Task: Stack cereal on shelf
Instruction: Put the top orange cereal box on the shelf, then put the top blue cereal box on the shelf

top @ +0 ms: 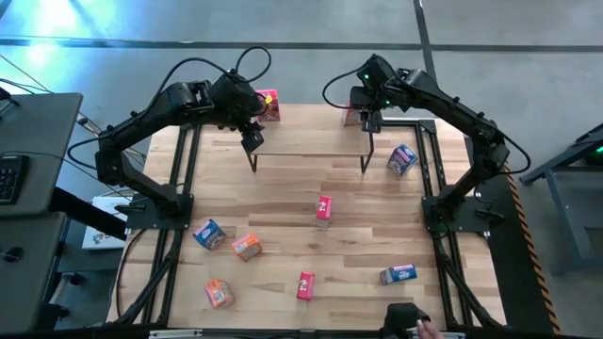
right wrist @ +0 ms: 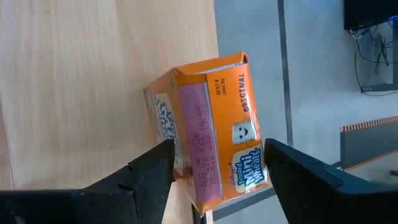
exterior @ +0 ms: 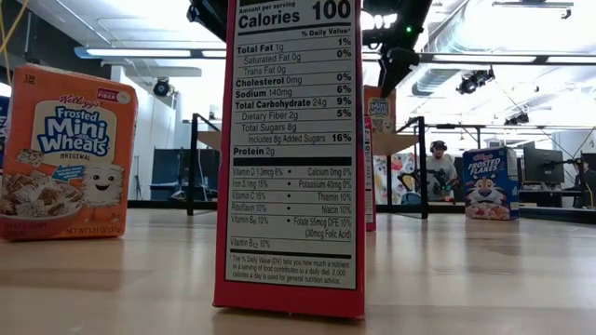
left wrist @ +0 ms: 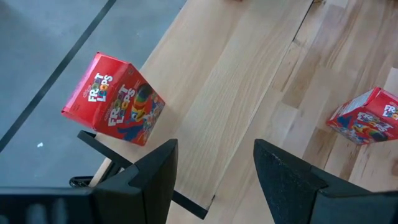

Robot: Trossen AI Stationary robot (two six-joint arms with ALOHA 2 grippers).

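Both arms reach over the shelf (top: 311, 141) at the counter's (top: 283, 235) far edge. The left end effector (top: 252, 139) hangs released beside a red box (top: 268, 105) on the shelf's left corner. The right end effector (top: 369, 121) stands spread around an orange box (top: 352, 115) on the right corner; I cannot tell if its fingers touch it. Seven more boxes lie scattered on the counter.
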